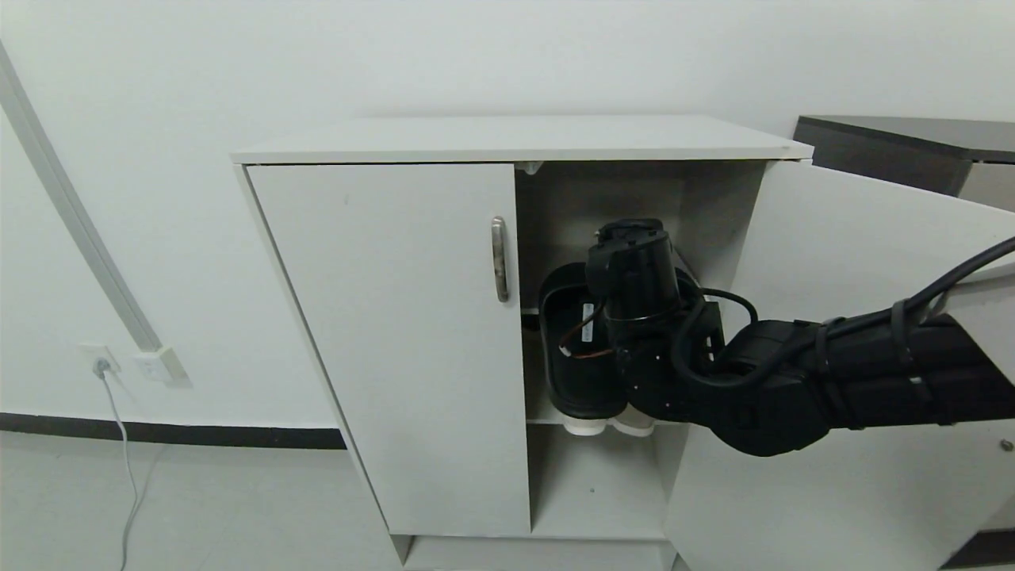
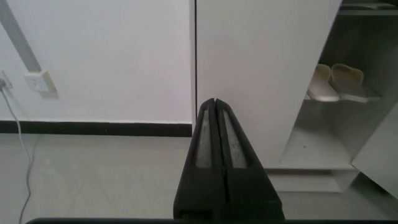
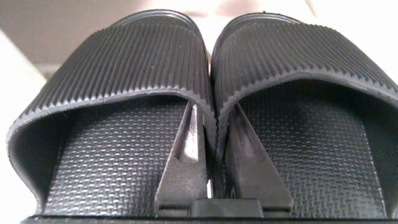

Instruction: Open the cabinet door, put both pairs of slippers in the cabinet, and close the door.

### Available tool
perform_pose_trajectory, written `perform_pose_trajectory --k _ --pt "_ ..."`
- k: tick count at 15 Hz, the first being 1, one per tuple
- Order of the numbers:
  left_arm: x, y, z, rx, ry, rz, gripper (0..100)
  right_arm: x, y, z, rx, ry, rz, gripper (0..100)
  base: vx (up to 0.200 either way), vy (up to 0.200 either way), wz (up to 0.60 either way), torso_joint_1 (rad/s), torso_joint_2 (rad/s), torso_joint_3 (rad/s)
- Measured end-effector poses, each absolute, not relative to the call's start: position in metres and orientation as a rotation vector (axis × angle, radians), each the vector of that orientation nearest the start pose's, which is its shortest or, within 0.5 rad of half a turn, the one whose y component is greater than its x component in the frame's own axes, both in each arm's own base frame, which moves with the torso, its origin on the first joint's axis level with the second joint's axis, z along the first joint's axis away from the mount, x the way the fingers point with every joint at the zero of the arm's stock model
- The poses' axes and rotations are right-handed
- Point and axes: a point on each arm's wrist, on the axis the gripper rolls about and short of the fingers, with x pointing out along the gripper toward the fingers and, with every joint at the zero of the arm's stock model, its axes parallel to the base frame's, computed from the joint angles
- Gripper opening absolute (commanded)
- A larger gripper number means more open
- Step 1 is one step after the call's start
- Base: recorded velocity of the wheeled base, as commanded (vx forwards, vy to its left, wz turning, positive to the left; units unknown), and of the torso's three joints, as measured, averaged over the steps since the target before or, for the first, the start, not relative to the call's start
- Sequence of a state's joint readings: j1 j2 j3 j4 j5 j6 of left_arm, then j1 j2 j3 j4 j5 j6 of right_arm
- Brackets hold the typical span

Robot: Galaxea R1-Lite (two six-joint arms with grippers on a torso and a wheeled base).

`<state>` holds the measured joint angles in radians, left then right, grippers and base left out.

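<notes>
The white cabinet [image 1: 515,139] has its left door [image 1: 388,333] closed and its right door [image 1: 840,238] swung open. My right gripper [image 3: 214,163] is inside, at the middle shelf, shut on the black slippers [image 3: 211,81]; it pinches their adjoining inner walls together. In the head view the black slippers [image 1: 572,341] stand tilted above the white slippers [image 1: 607,425], which lie on that shelf. The white slippers [image 2: 339,84] also show in the left wrist view. My left gripper [image 2: 214,109] hangs shut and empty, low before the closed door [image 2: 261,62].
A metal handle [image 1: 499,258] is on the closed door's inner edge. The bottom compartment [image 1: 595,484] holds nothing. A wall socket with a cable [image 1: 99,366] sits at the left, and a dark desk [image 1: 912,139] stands behind the open door.
</notes>
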<state>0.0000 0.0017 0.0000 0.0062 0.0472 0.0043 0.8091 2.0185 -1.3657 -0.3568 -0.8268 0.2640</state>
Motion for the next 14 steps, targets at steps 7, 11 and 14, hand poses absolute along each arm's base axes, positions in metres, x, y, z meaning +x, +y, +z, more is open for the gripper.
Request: perform_pose_trajectory --k 7,11,14 --pt "-0.023 0.001 0.075 0.004 0.007 0.047 0 0.299 0.278 0.195 0.023 0.212 -0.009 0 0.057 0.000 0.00 0.001 0.00 -0.001" --pt "-0.023 0.001 0.075 0.003 0.008 0.047 0 0.313 0.274 0.192 0.025 0.212 -0.026 0 0.000 0.000 0.00 0.000 0.00 0.000" --pt "-0.023 0.001 0.075 0.003 0.008 0.047 0 0.323 0.277 0.191 0.029 0.211 -0.020 0 0.000 0.000 0.00 0.000 0.00 0.000"
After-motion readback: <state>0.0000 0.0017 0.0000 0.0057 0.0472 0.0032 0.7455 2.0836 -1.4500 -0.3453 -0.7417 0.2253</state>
